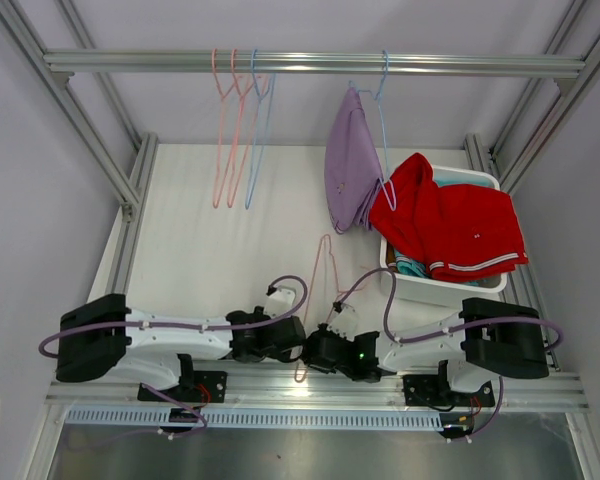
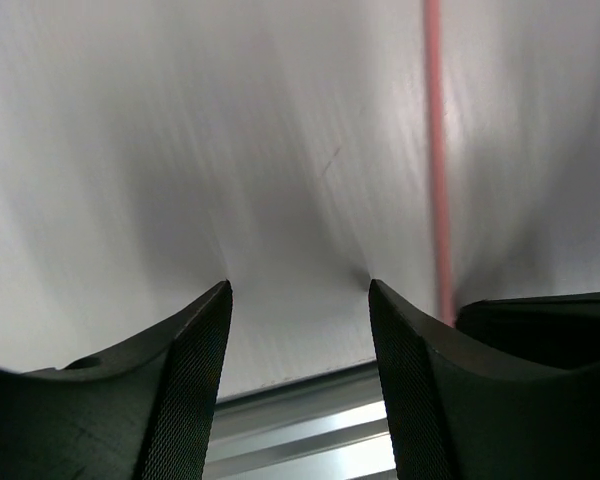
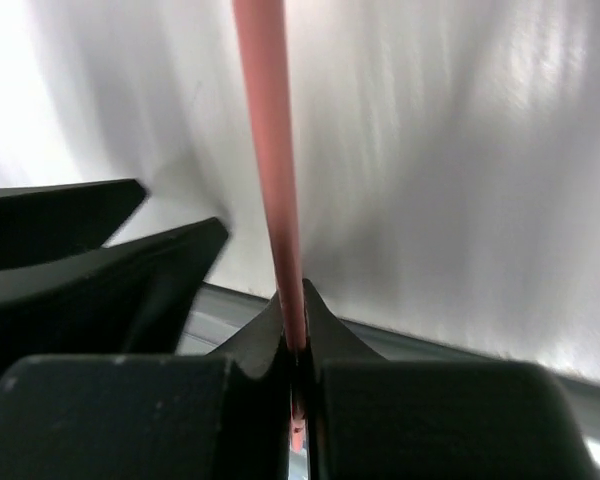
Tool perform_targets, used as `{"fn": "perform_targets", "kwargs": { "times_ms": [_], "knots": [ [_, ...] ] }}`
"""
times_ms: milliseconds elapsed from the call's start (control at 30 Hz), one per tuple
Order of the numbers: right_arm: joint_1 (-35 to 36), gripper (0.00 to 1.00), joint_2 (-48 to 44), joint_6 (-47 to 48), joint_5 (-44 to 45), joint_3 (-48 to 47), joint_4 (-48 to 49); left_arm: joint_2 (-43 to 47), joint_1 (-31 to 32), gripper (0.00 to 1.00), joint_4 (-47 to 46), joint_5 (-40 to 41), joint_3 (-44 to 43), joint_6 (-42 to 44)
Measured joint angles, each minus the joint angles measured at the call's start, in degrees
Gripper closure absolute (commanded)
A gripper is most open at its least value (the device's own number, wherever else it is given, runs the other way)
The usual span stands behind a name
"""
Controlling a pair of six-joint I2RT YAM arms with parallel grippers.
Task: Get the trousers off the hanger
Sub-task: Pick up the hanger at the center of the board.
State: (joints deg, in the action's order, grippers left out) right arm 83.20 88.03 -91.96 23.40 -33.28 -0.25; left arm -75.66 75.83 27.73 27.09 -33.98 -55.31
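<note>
The lavender trousers hang on a blue hanger from the top rail. The red trousers lie draped over a white bin, with teal cloth showing beneath them. Yellow and brown trousers are hidden. My right gripper is shut on the wire of a bare pink hanger that lies on the table. My left gripper is open and empty just left of it, low over the table near the front edge. The pink wire runs past its right finger.
Three bare hangers, two pink and one blue, hang at the left of the rail. Aluminium frame posts stand on both sides. The table's front rail lies just under my left fingers.
</note>
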Motion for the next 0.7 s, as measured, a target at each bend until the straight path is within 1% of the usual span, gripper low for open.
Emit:
{"fn": "perform_targets", "kwargs": {
  "times_ms": [200, 367, 500, 600, 700],
  "knots": [
    [4.13, 1.0, 0.24, 0.2, 1.51, -7.58, -17.46, 5.77, 0.37, 0.39, 6.47, -1.36, 1.25, -0.59],
    [8.44, 1.0, 0.81, 0.24, 4.31, -12.87, -29.94, 19.54, 0.52, 0.4, 11.54, -1.68, 0.26, -0.81],
    [10.56, 1.0, 0.76, -0.17, 5.51, -16.06, -39.45, 27.93, 0.61, 0.4, 17.4, -0.42, -4.7, -0.52],
    [12.74, 1.0, 0.61, -0.13, 4.68, -17.57, -46.23, 30.49, 0.66, 0.4, 21.03, 0.66, -9.31, 0.31],
    [13.46, 1.0, -0.17, 0.07, 4.83, -19.91, -53.07, 31.87, 0.66, 0.39, 24.79, 2.49, -14.21, 1.95]
  ]
}}
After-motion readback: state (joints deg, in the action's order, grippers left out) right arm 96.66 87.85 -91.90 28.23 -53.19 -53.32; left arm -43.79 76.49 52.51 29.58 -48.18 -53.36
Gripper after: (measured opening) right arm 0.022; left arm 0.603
